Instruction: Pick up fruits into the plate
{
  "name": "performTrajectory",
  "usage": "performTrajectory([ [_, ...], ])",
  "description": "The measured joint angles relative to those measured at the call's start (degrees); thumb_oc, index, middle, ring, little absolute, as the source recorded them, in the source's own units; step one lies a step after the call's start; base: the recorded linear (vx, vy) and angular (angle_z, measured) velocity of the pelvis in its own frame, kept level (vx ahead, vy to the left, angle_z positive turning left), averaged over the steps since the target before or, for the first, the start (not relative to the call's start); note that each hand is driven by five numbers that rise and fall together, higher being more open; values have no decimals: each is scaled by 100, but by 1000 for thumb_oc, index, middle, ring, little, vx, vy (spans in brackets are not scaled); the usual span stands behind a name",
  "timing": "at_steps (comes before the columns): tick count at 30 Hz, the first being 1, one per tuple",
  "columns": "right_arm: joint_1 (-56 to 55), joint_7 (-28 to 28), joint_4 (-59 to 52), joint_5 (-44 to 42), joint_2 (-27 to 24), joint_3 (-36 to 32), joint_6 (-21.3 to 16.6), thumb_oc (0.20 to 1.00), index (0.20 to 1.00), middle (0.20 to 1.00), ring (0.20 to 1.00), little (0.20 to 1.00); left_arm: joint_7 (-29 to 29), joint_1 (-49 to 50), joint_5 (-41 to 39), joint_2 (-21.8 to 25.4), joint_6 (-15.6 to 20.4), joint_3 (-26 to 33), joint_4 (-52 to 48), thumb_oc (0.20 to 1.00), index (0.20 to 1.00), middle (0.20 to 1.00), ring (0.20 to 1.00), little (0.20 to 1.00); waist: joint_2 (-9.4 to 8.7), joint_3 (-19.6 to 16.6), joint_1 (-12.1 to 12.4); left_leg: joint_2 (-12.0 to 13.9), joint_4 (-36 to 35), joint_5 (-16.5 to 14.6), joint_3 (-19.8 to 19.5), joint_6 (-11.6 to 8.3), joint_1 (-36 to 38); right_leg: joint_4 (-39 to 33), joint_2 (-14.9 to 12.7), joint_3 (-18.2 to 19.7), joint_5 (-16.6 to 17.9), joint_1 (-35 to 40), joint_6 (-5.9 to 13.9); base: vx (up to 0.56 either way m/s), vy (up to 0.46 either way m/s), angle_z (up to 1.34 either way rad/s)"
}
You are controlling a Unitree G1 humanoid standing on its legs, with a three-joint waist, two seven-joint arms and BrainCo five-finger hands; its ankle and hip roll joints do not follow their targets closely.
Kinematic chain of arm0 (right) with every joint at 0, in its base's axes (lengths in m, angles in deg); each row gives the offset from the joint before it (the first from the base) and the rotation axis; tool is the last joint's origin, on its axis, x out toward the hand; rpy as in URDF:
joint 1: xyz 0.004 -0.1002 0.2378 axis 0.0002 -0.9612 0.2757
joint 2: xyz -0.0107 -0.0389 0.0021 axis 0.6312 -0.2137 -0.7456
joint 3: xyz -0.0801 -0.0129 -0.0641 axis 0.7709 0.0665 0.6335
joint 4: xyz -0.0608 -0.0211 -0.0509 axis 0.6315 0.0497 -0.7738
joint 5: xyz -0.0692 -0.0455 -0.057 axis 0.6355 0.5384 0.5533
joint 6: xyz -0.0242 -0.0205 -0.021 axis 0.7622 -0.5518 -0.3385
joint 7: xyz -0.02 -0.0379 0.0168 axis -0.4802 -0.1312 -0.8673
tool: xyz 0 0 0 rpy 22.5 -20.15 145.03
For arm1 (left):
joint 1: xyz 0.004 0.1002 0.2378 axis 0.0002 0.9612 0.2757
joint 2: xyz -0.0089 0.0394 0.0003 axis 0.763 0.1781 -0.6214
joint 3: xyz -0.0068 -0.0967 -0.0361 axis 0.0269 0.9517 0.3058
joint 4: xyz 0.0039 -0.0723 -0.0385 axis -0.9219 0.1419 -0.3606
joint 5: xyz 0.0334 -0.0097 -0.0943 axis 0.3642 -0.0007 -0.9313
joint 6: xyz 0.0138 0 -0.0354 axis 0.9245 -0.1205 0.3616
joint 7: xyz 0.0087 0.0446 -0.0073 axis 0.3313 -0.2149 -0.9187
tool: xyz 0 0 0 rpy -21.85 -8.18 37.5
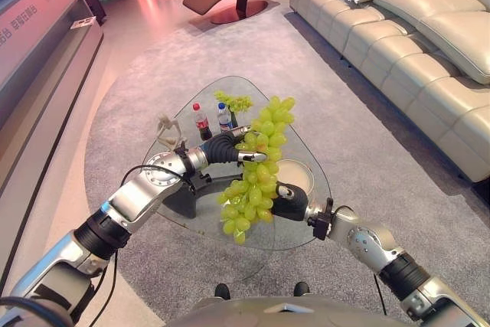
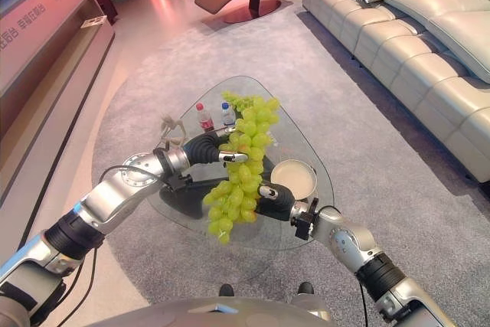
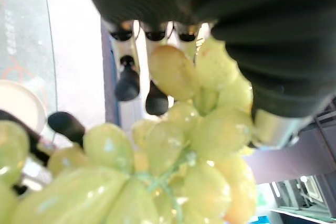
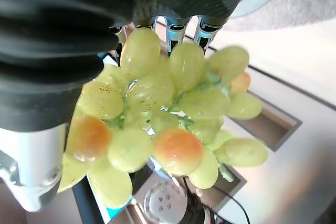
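Above the table, left hand clutches the grapes, right hand is open beside them. Handover step, I think. Next: right hand closes on the grapes, left lets go.

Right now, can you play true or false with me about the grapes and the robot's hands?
1. Only the left hand holds the grape bunch up above the glass table. True.
2. The grapes already lie in the plate. False: the plate holds no grapes.
3. Two bottles stand on the table. True.
4. The left hand rests flat on the table. False: it grips the bunch, while the right hand is still open.
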Motion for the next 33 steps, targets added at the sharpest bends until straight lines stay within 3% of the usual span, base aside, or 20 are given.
performTrajectory([
  [9, -1, -94, 0, -9, 156, 4, -2, 1000, 1000, 1000, 1000, 1000, -122, 28, -2, -147, -5, 4, 0, 200, 200, 200, 200, 200, -1, -1, 7, 1, 0, 0, 6, 0, 11, 0, 1, 3, 0, 9, 1, 0, 0, 0],
  [10, -5, -132, 0, -8, 164, 4, -2, 341, 341, 341, 341, 341, -128, 29, -2, -169, -7, 7, 0, 200, 200, 200, 200, 200, -1, -1, 10, 0, 0, 0, 5, 1, 12, 0, 1, 3, 0, 11, 1, 0, 0, 0],
  [11, -6, -174, 0, -8, 165, 4, -3, 200, 200, 200, 200, 200, -131, 29, -2, -184, -11, 14, 0, 200, 200, 200, 200, 200, -1, -1, 14, 0, 1, 0, 5, 1, 15, 0, 1, 3, 0, 14, 1, 0, 0, 0],
  [33, -38, -186, -3, -8, 228, 5, -36, 200, 200, 200, 200, 200, -120, 222, 3, -278, -162, 225, 2, 200, 200, 200, 200, 200, -9, -6, 18, 1, -1, -1, -4, 8, 60, 0, 2, 14, -1, 62, 1, 0, 0, 0],
])
